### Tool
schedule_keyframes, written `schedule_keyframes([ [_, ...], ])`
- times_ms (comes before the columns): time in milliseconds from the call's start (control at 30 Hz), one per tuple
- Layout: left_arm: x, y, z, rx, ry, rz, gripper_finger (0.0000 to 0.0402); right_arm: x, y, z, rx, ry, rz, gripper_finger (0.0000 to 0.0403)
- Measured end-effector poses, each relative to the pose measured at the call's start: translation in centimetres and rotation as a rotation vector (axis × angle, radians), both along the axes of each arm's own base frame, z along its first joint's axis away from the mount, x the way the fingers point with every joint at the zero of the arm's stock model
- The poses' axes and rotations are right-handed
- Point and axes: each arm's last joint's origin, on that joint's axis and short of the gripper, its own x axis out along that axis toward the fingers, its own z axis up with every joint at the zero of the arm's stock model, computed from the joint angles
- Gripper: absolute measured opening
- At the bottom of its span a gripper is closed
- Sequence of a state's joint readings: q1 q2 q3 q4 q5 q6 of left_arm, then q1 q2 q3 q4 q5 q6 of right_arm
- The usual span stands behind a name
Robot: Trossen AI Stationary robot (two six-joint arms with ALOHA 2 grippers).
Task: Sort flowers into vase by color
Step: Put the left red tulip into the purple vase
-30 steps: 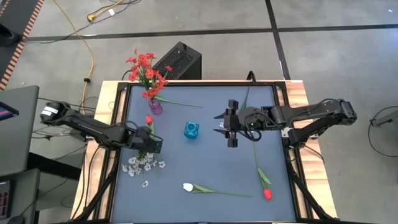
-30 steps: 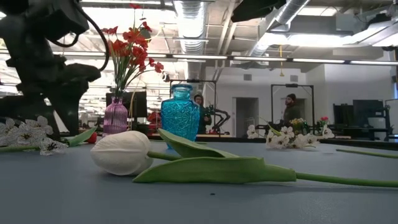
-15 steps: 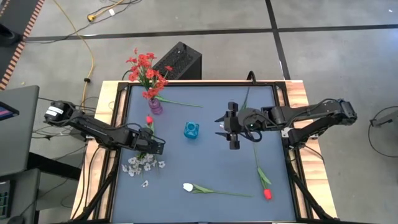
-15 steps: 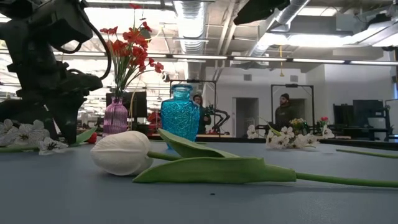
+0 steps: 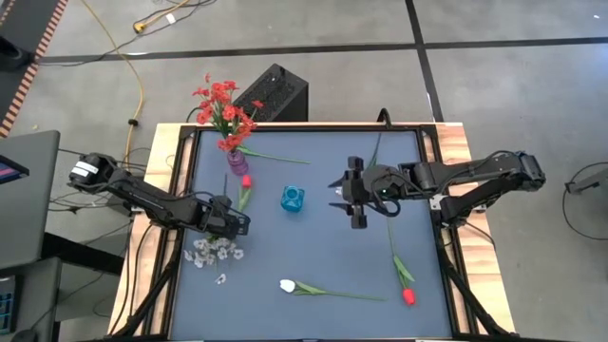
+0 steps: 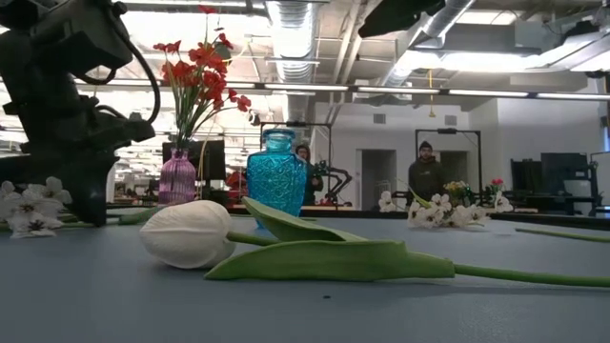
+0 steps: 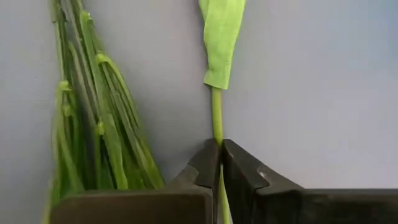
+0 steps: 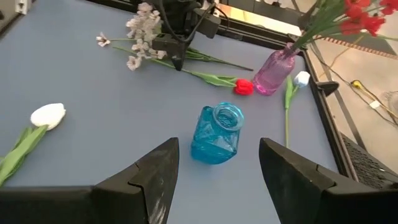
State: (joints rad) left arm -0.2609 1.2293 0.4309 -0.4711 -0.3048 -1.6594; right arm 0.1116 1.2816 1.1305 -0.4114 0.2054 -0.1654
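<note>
My left gripper is down at the table's left, shut on the stem of a red tulip whose bud lies near the purple vase. That vase holds red sprays. Just on the near side of the gripper lies a white blossom spray, its stems beside the fingers. A blue vase stands mid-table. My right gripper hovers open, clear of the table, to the right of the blue vase. A white tulip and another red tulip lie near the front edge. My left gripper pinches the red tulip's thin green stem between its two fingertips, on the part below the leaf, away from the bud. The fingers slant steeply down from above and lie across the stem. The stem lies on the table.
A green stem with a white bud lies on the table beside the purple vase. A black box stands beyond the far edge. The table has a raised dark frame. People stand in the room behind.
My left gripper has sunk a little and shut on the red tulip's stem. The tulip's bud has swung a short way toward the table's right, while the stem end at the fingers stayed put.
</note>
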Motion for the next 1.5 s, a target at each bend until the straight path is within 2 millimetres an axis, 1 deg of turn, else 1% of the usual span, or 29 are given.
schedule_keyframes([
  [133,0.2,-0.2,0.1,0.001,-0.048,0.028,0.0002,0.0,0.2,0.0,0.001,0.001,0.008,0.0249],
  [233,1.3,-0.6,0.7,0.029,-0.2,0.017,0.0001,0.0,0.2,0.0,0.001,0.001,0.008,0.0249],
  [367,2.9,-0.7,2.7,0.099,-0.455,0.019,0.0,0.0,0.2,0.0,0.001,0.003,0.008,0.0249],
  [467,3.7,-0.5,4.6,0.18,-0.62,-0.006,0.0,0.0,0.2,0.0,0.001,0.003,0.008,0.0249],
  [667,4.3,-0.1,8.4,0.387,-0.847,-0.161,0.0,0.0,0.3,0.1,0.019,-0.008,0.03,0.0249],
  [800,4.1,-0.1,11.1,0.549,-1.009,-0.224,0.0,0.4,0.5,0.7,0.115,-0.086,0.059,0.0249],
  [900,3.8,0.0,13.2,0.664,-1.144,-0.221,0.0,0.8,0.5,1.5,0.235,-0.176,0.012,0.0249],
  [1033,3.2,0.4,15.1,0.793,-1.273,-0.183,0.0,1.2,0.1,2.5,0.405,-0.298,-0.064,0.0249],
  [1133,3.0,0.6,15.9,0.859,-1.31,-0.171,0.0,1.8,-0.3,2.8,0.475,-0.363,-0.093,0.0249],
  [1233,3.6,0.7,17.2,0.91,-1.295,-0.231,0.0,3.2,-0.2,2.7,0.507,-0.428,-0.045,0.0249],
  [1300,4.4,0.7,18.1,0.933,-1.246,-0.298,0.0,4.1,0.0,2.3,0.524,-0.452,-0.03,0.0249],
  [1367,5.1,0.7,18.9,0.967,-1.172,-0.351,0.0,5.0,0.3,2.3,0.542,-0.486,-0.016,0.0249],
  [1433,5.6,0.7,19.9,0.992,-1.132,-0.383,0.0,5.9,0.5,2.0,0.545,-0.471,-0.012,0.0249],
  [1500,6.1,0.8,20.7,1.014,-1.103,-0.402,0.0,6.8,0.7,2.1,0.548,-0.499,-0.004,0.0249],
])
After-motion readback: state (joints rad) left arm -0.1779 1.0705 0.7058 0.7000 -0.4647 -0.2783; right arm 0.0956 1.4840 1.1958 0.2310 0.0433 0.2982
